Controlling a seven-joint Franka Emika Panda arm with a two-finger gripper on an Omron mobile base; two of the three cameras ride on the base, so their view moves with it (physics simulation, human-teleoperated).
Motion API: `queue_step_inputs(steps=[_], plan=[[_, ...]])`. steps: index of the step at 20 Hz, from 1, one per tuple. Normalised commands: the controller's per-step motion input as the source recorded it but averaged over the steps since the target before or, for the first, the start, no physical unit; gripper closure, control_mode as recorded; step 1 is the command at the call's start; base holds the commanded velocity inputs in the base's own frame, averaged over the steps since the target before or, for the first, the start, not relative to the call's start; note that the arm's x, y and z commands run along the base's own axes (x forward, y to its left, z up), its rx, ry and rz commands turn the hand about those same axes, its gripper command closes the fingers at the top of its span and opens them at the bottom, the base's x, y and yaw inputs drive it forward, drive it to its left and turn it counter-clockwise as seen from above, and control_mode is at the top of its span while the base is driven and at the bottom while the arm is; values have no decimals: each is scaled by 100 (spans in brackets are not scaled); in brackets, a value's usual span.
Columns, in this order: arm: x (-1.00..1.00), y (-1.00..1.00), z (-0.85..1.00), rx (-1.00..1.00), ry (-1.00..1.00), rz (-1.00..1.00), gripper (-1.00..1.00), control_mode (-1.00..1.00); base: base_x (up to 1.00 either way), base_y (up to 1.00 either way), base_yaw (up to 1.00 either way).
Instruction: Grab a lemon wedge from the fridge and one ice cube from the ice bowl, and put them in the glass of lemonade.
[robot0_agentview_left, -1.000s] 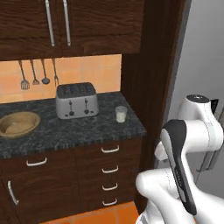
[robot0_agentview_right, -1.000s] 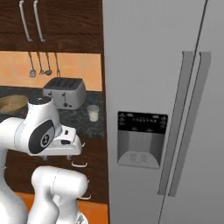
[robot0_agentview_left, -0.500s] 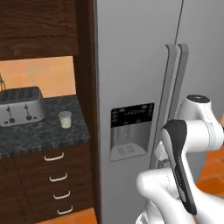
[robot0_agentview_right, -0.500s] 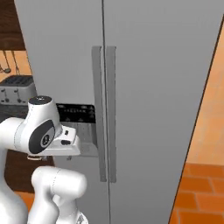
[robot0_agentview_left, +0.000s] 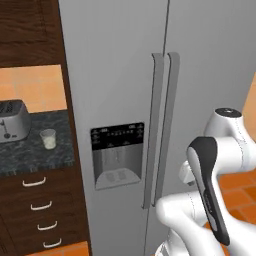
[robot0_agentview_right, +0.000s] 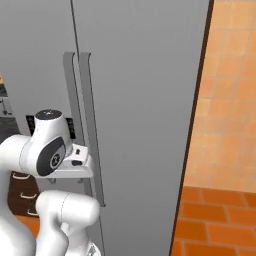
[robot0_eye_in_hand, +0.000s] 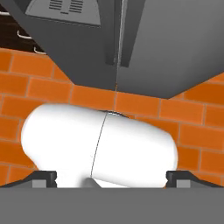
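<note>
Fridge (robot0_agentview_left: 120, 75): standing tall and grey, both doors shut, filling the middle of the left base view; the two long vertical handles (robot0_agentview_left: 162, 125) are meeting at the centre seam, and the black dispenser panel (robot0_agentview_left: 117, 160) is sitting on the left door.
Fridge, other side: in the right base view the doors (robot0_agentview_right: 145, 100) are reading closed too, with the handles (robot0_agentview_right: 82, 125) just beyond the arm.
Floor: orange brick (robot0_agentview_right: 215, 220) is showing to the right of the fridge and beneath it in the hand view.
Bench: a dark speckled top (robot0_agentview_left: 32, 145) is lying left of the fridge, over drawers with pale pulls.
Toaster: its silver end (robot0_agentview_left: 12, 120) is sitting at the far left of the bench.
Glass of lemonade (robot0_agentview_left: 48, 138): standing upright on the bench, right of the toaster and near the fridge's left side, holding pale drink.
Claw (robot0_eye_in_hand: 111, 181): hanging low and looking down past the fridge foot; its tips are standing wide apart at the bottom corners of the hand view, with nothing between them.
Lemon wedge: presumably inside the shut fridge.
Progress: judging by the shut doors and bare claw, nothing is fetched yet; opening a door, taking the wedge, getting an ice cube and dropping both into the glass are all remaining.
</note>
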Motion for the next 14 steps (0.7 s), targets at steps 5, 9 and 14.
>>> queue_step_inputs(steps=[5,9,14], plan=[[0,0,0,0,0,0,-100,100,-66,2,1],[0,0,0,0,0,0,-100,100,-73,1,2],[0,0,0,0,0,0,-100,100,-42,0,0]])
